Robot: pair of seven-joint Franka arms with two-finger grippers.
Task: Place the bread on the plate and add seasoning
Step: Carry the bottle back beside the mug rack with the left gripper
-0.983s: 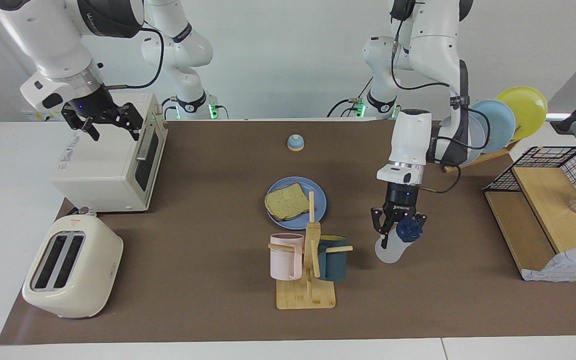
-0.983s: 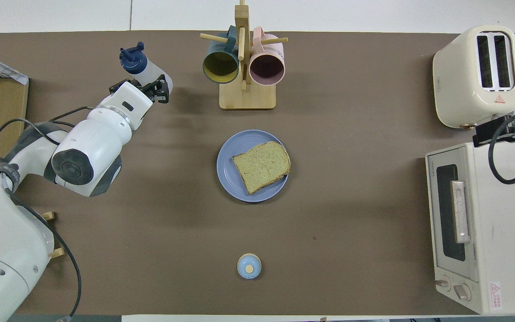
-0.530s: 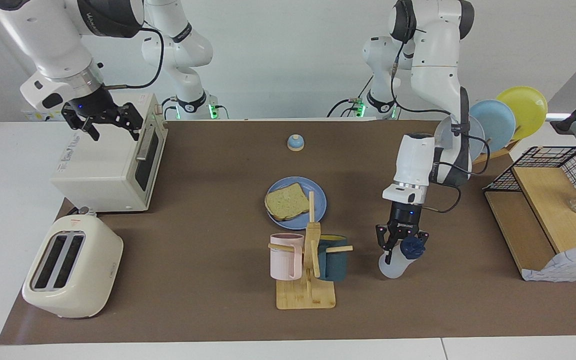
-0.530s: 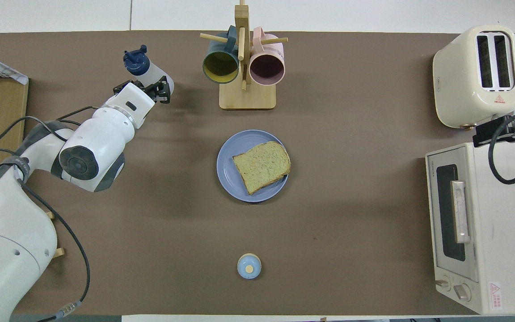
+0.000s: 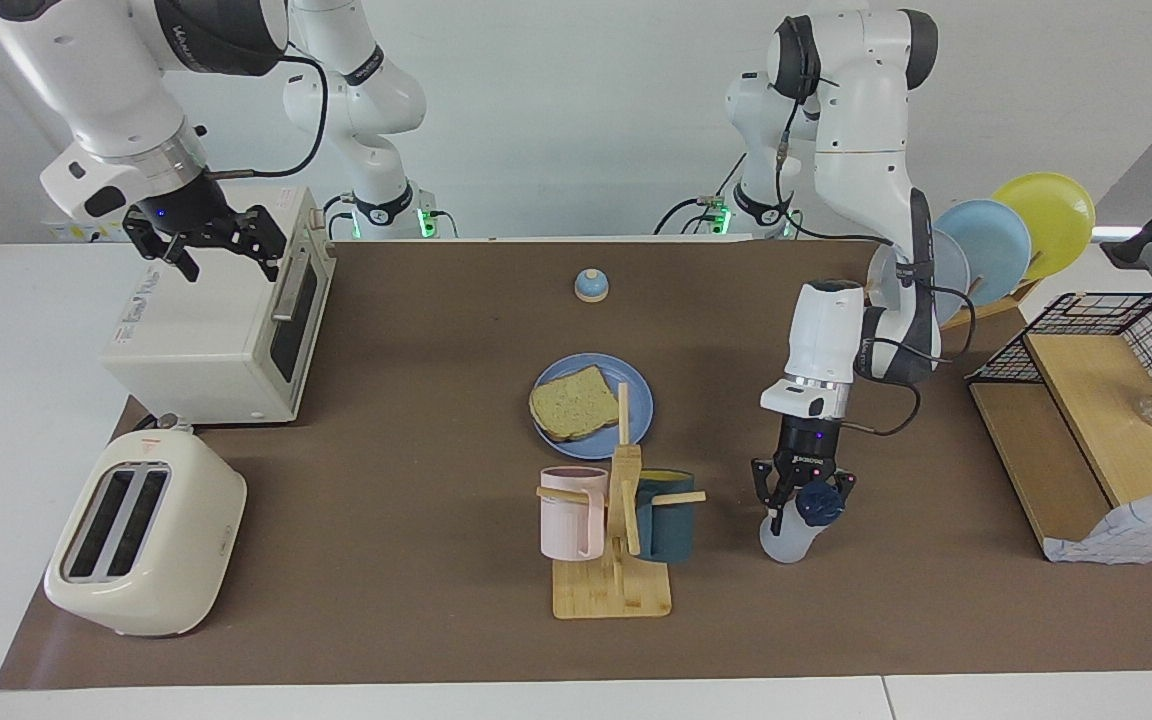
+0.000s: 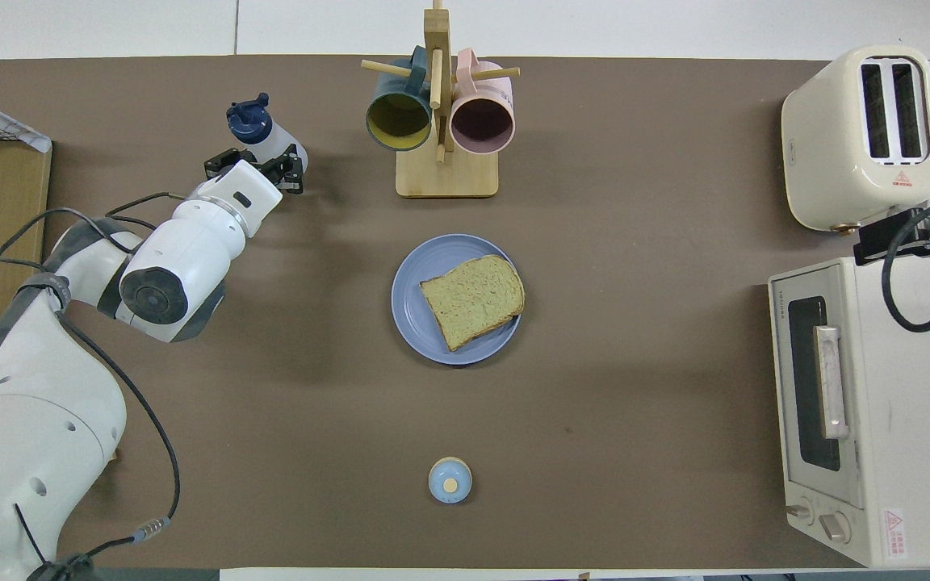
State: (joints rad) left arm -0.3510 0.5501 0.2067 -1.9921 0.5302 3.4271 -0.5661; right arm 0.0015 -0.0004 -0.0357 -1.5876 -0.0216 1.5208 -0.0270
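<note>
Overhead view: bread point(image 6: 473, 301) lies on the plate point(image 6: 416, 311) mid-worktop, mug rack point(image 6: 446, 121) farther out. Toward the left arm's end, the left gripper point(image 5: 802, 497) is clamped on the seasoning point(image 5: 798, 520), tilted, its base at the worktop. Right gripper point(image 5: 204, 243) hangs jaws wide above the toaster oven point(image 5: 216, 335).

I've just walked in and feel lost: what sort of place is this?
Probably a robotics lab staged as a mock kitchen: two white robot arms work at a table holding a toaster, a toaster oven and a mug rack.
</note>
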